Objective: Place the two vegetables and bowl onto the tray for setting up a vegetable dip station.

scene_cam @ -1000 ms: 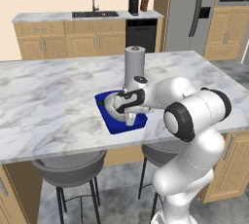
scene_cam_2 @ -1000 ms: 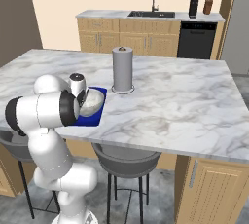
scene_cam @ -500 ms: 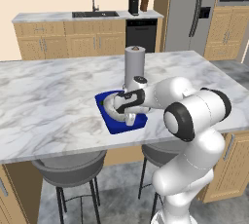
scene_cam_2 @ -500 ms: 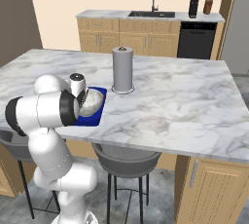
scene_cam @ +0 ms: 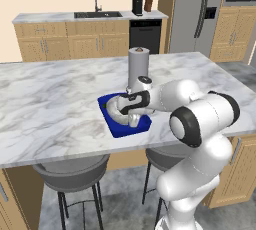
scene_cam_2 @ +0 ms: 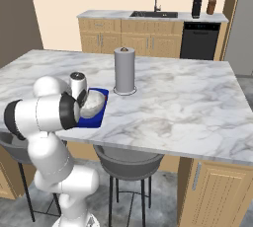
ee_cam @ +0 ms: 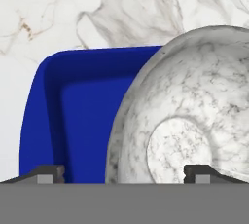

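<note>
Marbled whitish-grey round bowl sits in the shallow deep-blue rectangular tray on the island counter; our two-finger gripper stands open astride its rim. We judge it rigid, slick, breakable (best pinched at the rim wall).

Even, bright rendered light with no glare or harsh highlights. Soft, faint shadows sit under the paper towel roll and the stools. Both base views are slightly soft; the hand view is sharper
</note>
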